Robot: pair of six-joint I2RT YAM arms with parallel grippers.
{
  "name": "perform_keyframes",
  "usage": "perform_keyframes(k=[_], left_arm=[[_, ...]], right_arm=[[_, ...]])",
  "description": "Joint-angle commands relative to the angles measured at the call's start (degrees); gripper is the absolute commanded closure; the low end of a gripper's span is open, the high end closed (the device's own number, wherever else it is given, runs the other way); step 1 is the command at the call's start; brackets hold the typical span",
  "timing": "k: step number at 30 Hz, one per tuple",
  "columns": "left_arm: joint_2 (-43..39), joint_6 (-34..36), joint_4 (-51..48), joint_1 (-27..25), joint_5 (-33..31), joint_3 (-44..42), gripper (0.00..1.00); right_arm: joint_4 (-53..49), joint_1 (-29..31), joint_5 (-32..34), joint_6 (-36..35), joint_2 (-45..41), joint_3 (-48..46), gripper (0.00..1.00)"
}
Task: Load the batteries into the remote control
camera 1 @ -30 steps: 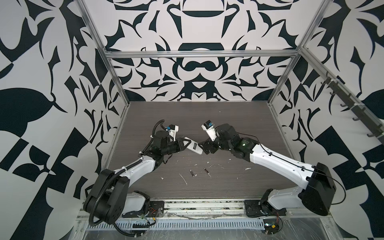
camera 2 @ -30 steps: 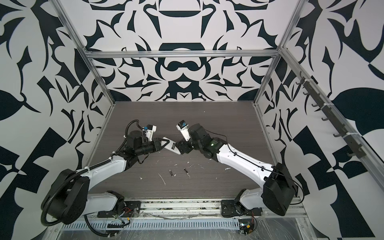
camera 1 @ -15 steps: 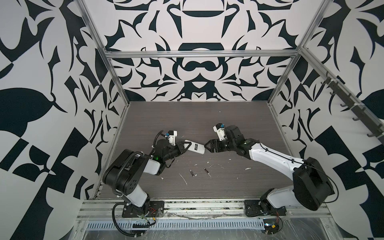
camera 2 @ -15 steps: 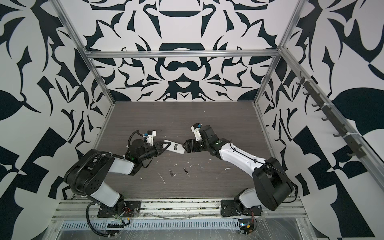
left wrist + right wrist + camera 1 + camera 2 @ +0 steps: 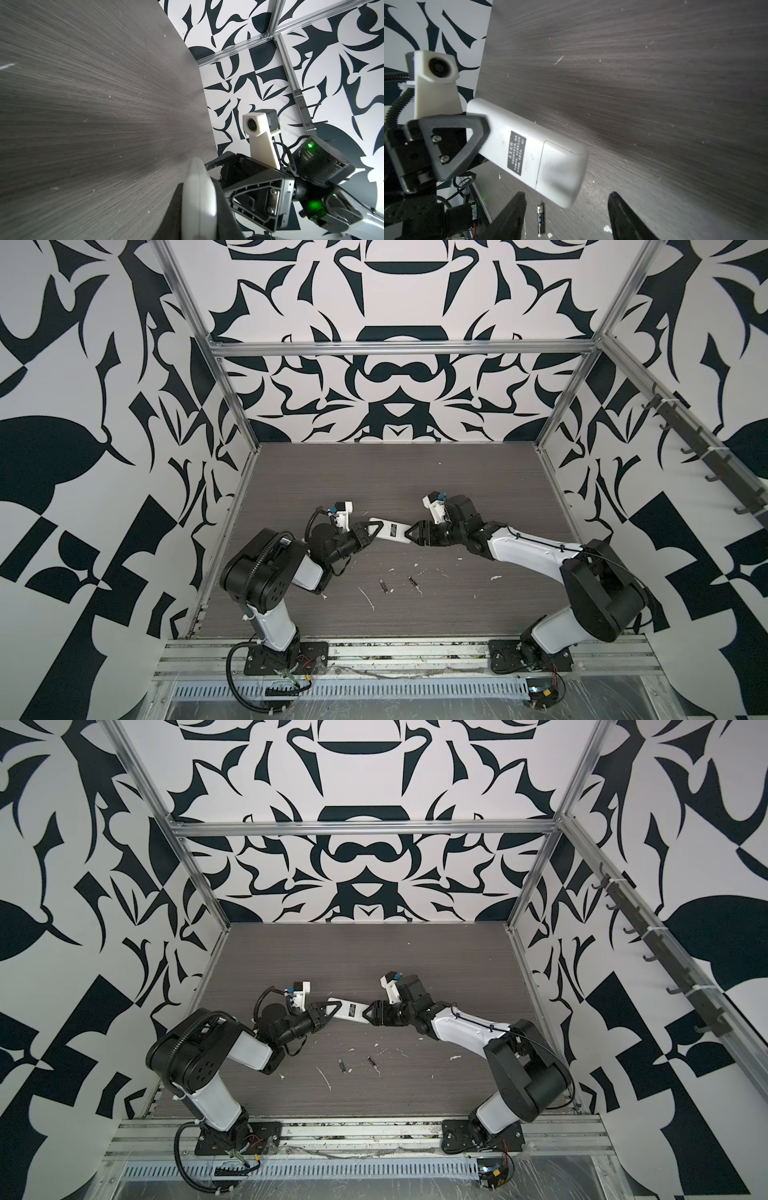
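On the left, the left jaws are pinched on the far-left end of the remote control [image 5: 392, 531], holding it above the dark worktop [image 5: 374, 472] with its white back and black label facing up. Only that one end is gripped, so the rest hangs out unsupported. A push or tug at the free end could probably swing the remote or slide it out of the pinch.

In the right wrist view the battery cover [image 5: 560, 172] at the free end looks closed. If so, it has to come off first, and sliding it would load the left grip along the remote's length.

Just nearer than the remote, the two batteries [image 5: 384, 585] [image 5: 412, 581] lie loose on the worktop among white scraps [image 5: 368, 597], close together but not touching. They are round, so a dropped remote or a brushing arm could set them rolling.

On the right, the right jaws are spread on either side of the remote's free end, with no contact visible. If they close off-centre, they might twist the remote or press the cover shut instead of freeing it.
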Motion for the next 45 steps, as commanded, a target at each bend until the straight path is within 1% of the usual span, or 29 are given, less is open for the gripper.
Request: perform_keyframes(k=[1, 10, 13, 21, 25, 28, 33, 40, 45], left_arm=[[-0.5, -1.1, 4.0, -0.1, 0.2, -0.4, 0.98], [-0.5, -1.5, 3.9, -0.5, 0.7, -0.2, 0.99], [-0.8, -1.5, 4.0, -0.4, 0.9, -0.3, 0.99], [-1.2, -1.7, 4.1, -0.4, 1.8, -0.4, 0.99], [-1.3, -1.9, 4.1, -0.5, 2.3, -0.2, 0.99], [-1.5, -2.0, 4.1, -0.4, 2.5, -0.1, 0.99], [-1.6, -2.2, 4.1, -0.5, 3.1, 0.2, 0.99], [-2.2, -2.6, 4.1, -0.5, 3.6, 0.5, 0.99], [-2.8, -2.7, 4.1, -0.5, 3.9, 0.4, 0.99]], right_arm=[[5.3, -0.3, -2.1, 1.9, 0.0, -0.8, 0.35], [7.4, -0.4, -2.5, 2.5, 1.6, -0.7, 0.37], [7.9, -0.4, -2.6, 2.7, 2.4, -0.2, 0.44], [10.9, -0.4, -3.9, 3.9, 4.0, -0.5, 0.48], [11.5, -0.4, -4.3, 4.0, 4.2, -0.5, 0.56], [12.1, -0.4, -4.7, 4.1, 4.4, -0.9, 0.59], [14.2, -0.4, -5.5, 5.1, 4.6, -1.5, 0.61], [14.9, -0.4, -6.2, 5.1, 4.6, -1.6, 0.71], [15.4, -0.4, -6.4, 5.0, 4.5, -1.9, 0.76]])
